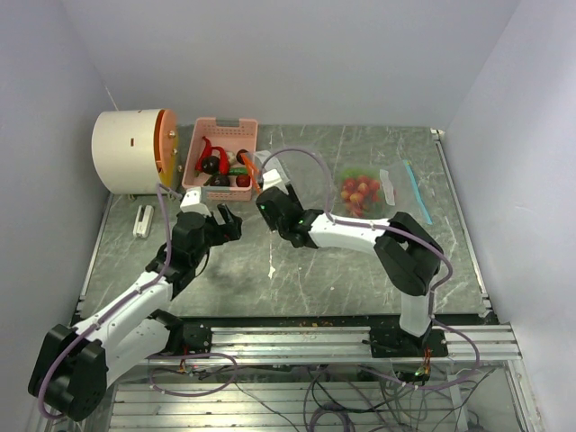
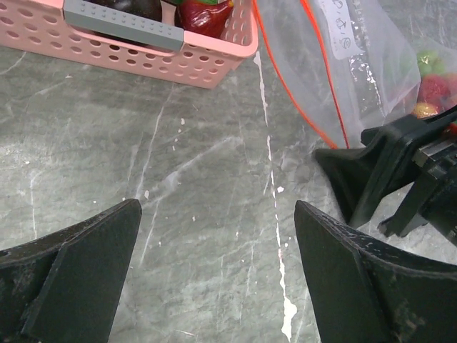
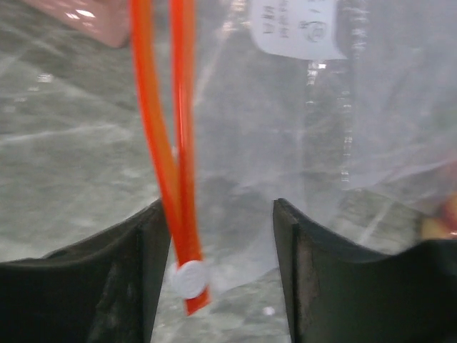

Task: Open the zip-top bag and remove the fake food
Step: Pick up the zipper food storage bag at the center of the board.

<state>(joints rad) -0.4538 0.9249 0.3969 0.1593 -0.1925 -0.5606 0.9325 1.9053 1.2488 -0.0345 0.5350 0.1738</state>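
The clear zip-top bag (image 1: 315, 184) lies right of the pink basket (image 1: 220, 126). Its orange zip strip (image 3: 175, 143) ends in a white tab (image 3: 189, 279). Red, green and orange fake food (image 1: 360, 189) sits in a second clear bag farther right, seen also in the left wrist view as fake food (image 2: 428, 78). More toy pieces (image 1: 220, 165) lie in the basket. My right gripper (image 3: 219, 207) is open, with the zip strip hanging loose between its jaws beside the left finger. My left gripper (image 2: 218, 207) is wide open over bare table, just left of the right gripper (image 2: 385, 179).
A white cylinder (image 1: 130, 150) with an orange face lies at the back left beside the basket. A small white object (image 1: 142, 220) rests at the left edge. A blue strip (image 1: 417, 191) lies right of the bags. White walls close in the table.
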